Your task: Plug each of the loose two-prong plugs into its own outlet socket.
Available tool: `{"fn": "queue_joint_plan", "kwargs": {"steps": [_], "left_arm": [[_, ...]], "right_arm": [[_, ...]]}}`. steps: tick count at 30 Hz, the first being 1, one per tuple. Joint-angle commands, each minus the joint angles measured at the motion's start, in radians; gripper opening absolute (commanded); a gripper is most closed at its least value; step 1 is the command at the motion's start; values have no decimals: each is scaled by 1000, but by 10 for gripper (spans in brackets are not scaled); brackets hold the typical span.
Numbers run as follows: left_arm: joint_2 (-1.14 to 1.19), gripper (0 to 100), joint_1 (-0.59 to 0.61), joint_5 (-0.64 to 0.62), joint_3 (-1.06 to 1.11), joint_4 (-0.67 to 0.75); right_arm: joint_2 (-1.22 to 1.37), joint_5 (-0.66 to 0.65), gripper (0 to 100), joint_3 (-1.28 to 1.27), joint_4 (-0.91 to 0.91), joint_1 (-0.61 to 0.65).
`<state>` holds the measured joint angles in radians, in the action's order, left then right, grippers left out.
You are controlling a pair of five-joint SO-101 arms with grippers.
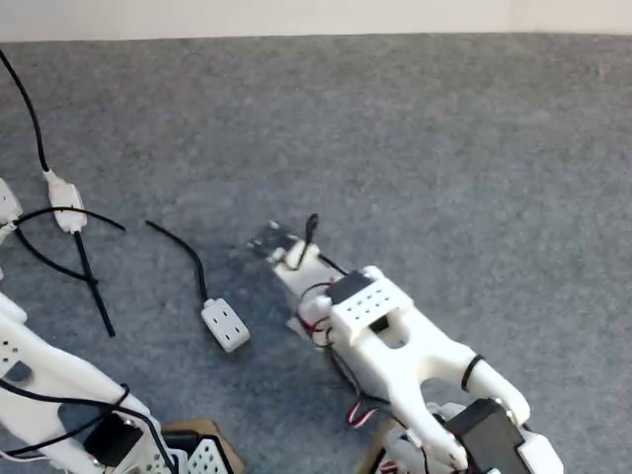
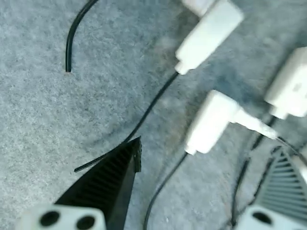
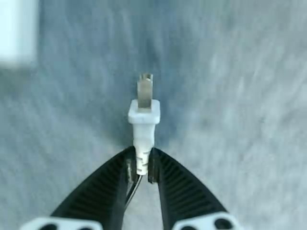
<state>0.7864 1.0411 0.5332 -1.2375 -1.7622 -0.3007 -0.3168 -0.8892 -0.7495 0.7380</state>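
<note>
Grey counter: it has a carpet-like cover, and a pale strip runs along the top edge of the high view.
Right end effector: closed narrow on a white two-prong plug. The black fingers pinch its ribbed neck (the place where the cord comes out). The metal prongs point away from the wrist, above the counter.
Held plug in the high view: it sits at the tip of the right end effector, a little left of the frame centre.
Outlet socket: a white block lying flat on the counter, lower left of the centre. It is near the held plug but apart from it, and its socket cord curves toward the upper left.
Left end effector: wide open and holding nothing, with its two fingers well apart above the counter.
White connector pieces: three of them lie on the counter under the left end effector, with thin black cords running among them. I cannot tell which is a plug and which is a socket.
Left edge of the high view: a white connector lies among crossing black cables.
</note>
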Motion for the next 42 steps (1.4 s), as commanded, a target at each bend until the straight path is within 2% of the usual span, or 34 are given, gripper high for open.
{"fn": "queue_joint_plan", "kwargs": {"steps": [1,4,9,17,19,21,26,33,37,42], "left_arm": [[-203,396,-33,-11,94,-11],[-367,397,-61,29,295,-8],[-647,398,-174,58,731,29],[-1273,398,-412,55,1684,522],[-1466,398,-476,52,1879,601],[-1643,398,-539,49,2017,617],[-1974,454,-680,-66,2264,592],[-2221,478,-863,-287,2405,597],[-2288,476,-952,-310,2462,592],[-2336,476,-955,-307,2600,598]], "right_arm": [[-88,43,5,62,114,122],[-140,69,5,64,122,170],[-263,107,5,56,142,191],[-344,106,5,-137,271,189],[-326,106,5,-148,272,189],[-306,109,5,-150,272,189],[-283,112,5,-150,272,199],[-283,112,5,-159,269,280],[-283,112,5,-159,265,285],[-289,112,5,-117,180,278]]}}
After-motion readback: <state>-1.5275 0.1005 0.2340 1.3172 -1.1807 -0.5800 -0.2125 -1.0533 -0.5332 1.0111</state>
